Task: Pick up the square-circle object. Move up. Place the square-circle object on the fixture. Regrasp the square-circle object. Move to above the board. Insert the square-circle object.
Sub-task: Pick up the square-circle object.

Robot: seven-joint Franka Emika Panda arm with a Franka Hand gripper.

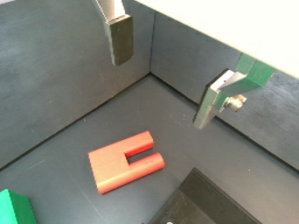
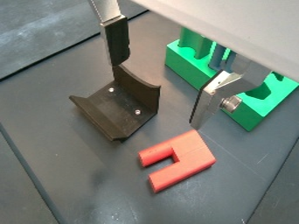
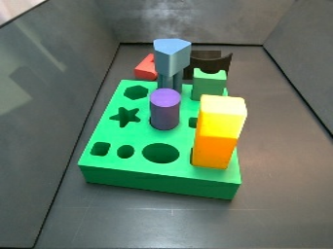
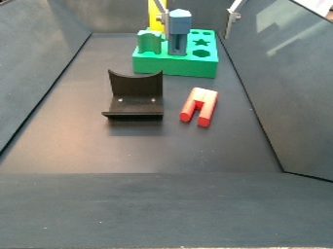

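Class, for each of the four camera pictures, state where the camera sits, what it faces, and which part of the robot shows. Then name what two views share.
Wrist view: on the arm, looking down at the square-circle object; open gripper above the floor.
Wrist view: same mount, facing the fixture and the board; fingers show.
Side view: beyond the board, looking down over it; no robot visible.
Side view: opposite end, facing the fixture; barely any robot shows.
Shared: both side views show the red piece beside the fixture.

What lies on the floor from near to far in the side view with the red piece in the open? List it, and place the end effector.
Fixture → square-circle object → board; end effector hovers above, empty.
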